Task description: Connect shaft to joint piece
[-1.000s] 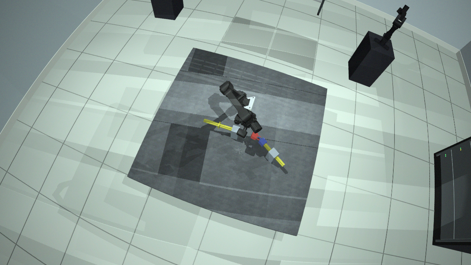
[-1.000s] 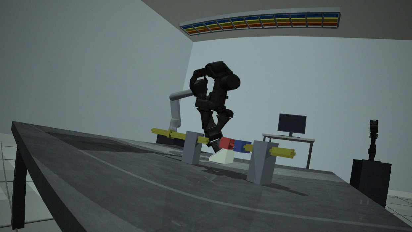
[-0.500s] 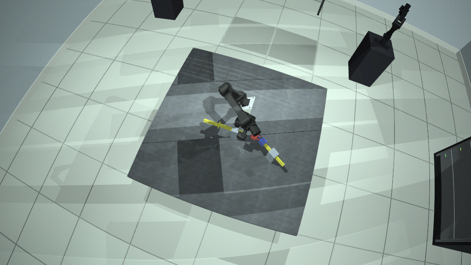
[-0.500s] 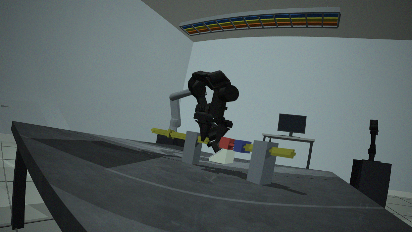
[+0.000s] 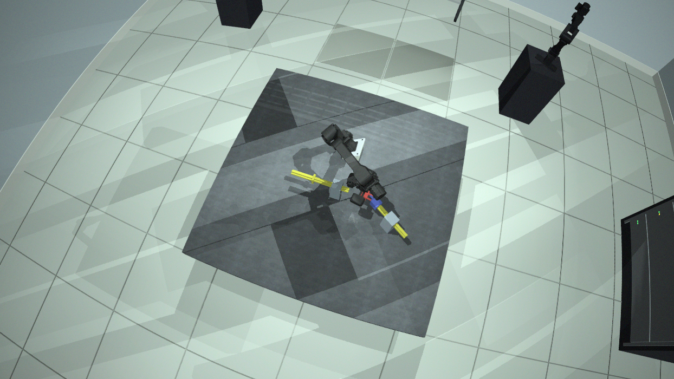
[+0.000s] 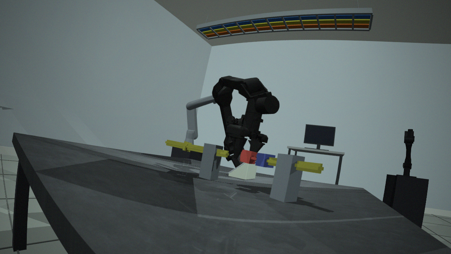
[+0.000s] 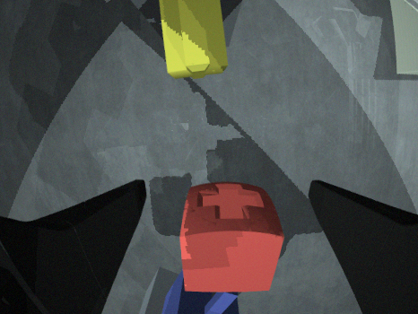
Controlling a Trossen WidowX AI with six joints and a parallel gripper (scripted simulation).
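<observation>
The red joint piece is hinged to the blue part on the fixed yellow shaft, held in its grey block. Its cross-shaped opening faces roughly toward the second yellow shaft; exact alignment I cannot tell. That shaft runs through the other grey block, its end apart from the red piece. My gripper is open and empty, fingers on both sides of the red piece, not touching it in the wrist view.
The arm's pale wedge-shaped base stands on the dark table, behind the shafts in the exterior view. A small cross collar sits on the second shaft, on the block's outer side.
</observation>
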